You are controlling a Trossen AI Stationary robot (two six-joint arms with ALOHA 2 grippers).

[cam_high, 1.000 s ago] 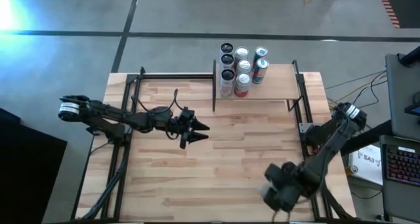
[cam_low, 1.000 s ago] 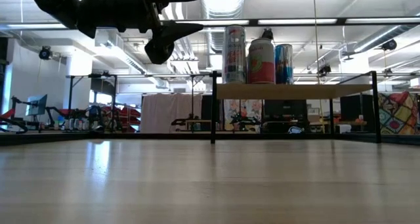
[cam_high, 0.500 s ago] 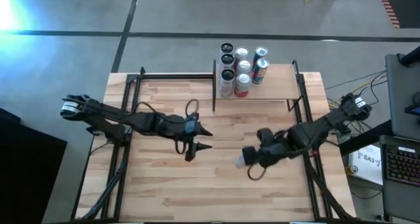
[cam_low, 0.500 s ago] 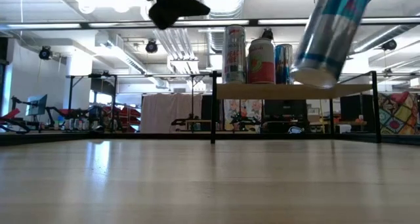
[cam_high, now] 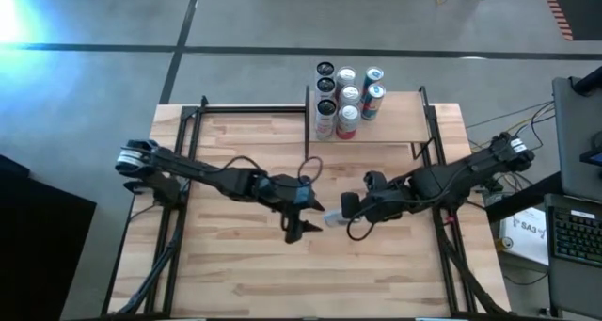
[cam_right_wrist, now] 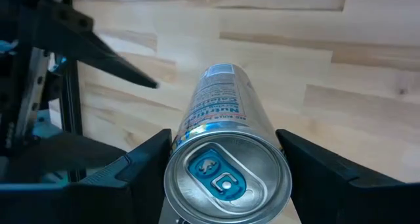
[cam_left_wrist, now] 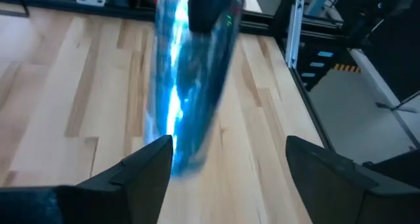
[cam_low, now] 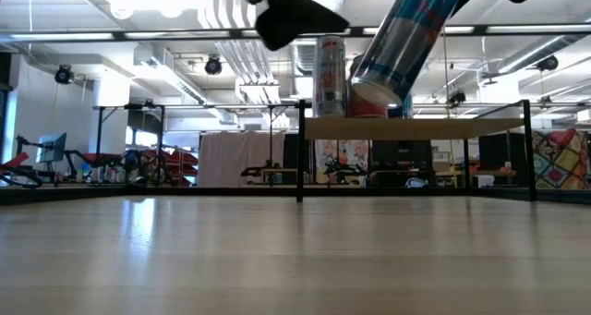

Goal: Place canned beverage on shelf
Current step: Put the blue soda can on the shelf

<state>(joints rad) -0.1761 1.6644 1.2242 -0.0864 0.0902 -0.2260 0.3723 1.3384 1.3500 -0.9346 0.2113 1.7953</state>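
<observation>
The right gripper (cam_high: 350,208) grasps a tilted can (cam_low: 404,40) above the table (cam_high: 245,264), with the spread-fingered left gripper (cam_high: 310,219) at its nine o'clock.

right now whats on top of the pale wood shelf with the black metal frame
Eight upright cans cluster at the left end of the pale wood shelf, the rest of it bare. The blue and silver can held tilted in the right gripper covers part of that cluster in the low view.
</observation>
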